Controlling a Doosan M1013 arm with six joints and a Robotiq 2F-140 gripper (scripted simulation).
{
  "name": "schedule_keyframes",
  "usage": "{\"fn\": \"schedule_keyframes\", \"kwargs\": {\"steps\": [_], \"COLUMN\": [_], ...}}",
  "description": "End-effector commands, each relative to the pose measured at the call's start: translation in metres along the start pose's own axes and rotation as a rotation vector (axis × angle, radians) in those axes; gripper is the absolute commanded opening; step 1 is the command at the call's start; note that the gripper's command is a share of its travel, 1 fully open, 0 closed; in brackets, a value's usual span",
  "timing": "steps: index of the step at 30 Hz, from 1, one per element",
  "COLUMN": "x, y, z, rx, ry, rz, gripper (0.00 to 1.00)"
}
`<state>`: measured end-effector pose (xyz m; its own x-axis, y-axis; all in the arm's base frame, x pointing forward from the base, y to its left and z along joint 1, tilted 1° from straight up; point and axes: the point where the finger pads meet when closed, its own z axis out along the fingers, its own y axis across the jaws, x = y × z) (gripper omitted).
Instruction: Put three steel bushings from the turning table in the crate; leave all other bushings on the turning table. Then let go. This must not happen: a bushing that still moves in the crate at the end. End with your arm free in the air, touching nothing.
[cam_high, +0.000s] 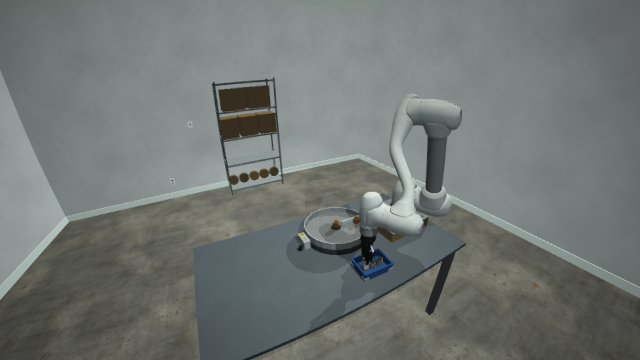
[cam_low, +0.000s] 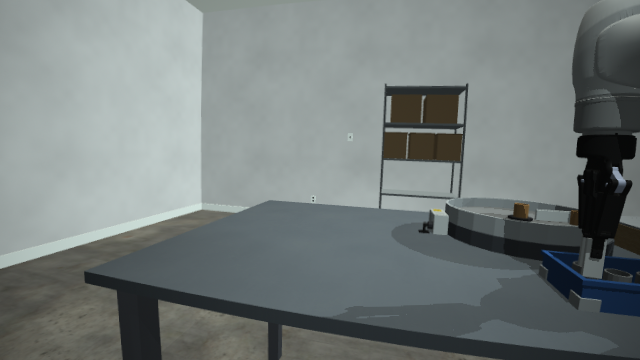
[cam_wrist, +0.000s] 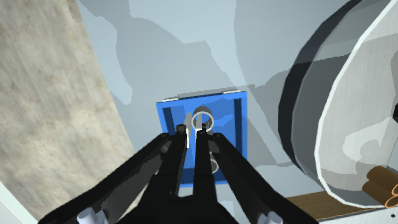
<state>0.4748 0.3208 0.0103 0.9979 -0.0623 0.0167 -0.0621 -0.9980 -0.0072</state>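
The gripper (cam_high: 367, 262) (cam_low: 595, 254) (cam_wrist: 192, 129) points down inside the blue crate (cam_high: 383, 271) (cam_low: 612, 298) (cam_wrist: 243, 125). Its fingers are nearly together, shut on a steel bushing (cam_wrist: 202, 111); in the wrist view one fingertip overlaps the ring opening, so it seems held by its wall. Whether it touches the crate floor is hidden. Two more steel bushings, one nearer (cam_high: 372, 265) (cam_low: 617, 274) and one farther right (cam_high: 379, 260), stand in the crate. The turning table (cam_high: 330, 246) (cam_low: 475, 235) (cam_wrist: 302, 110) carries copper-coloured bushings (cam_high: 336, 224) (cam_low: 521, 210) (cam_wrist: 381, 186); the arm hides part of it.
A small white sensor box (cam_high: 303, 240) (cam_low: 439, 222) stands at the turning table's left edge. A brown box (cam_high: 392, 235) (cam_wrist: 312, 199) sits behind the crate beside the arm's base. The turning table's raised rim is close to the crate. A shelf rack (cam_high: 250, 136) (cam_low: 425, 126) stands by the wall.
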Motion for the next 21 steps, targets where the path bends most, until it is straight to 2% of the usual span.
{"fn": "schedule_keyframes", "kwargs": {"steps": [1,21], "x": [0.0001,-0.0012], "y": [-0.0001,0.0014], "z": [0.0041,0.0053], "rx": [-0.001,-0.001], "ry": [0.002,0.002], "rz": [0.003,0.003], "gripper": [0.0,0.0]}}
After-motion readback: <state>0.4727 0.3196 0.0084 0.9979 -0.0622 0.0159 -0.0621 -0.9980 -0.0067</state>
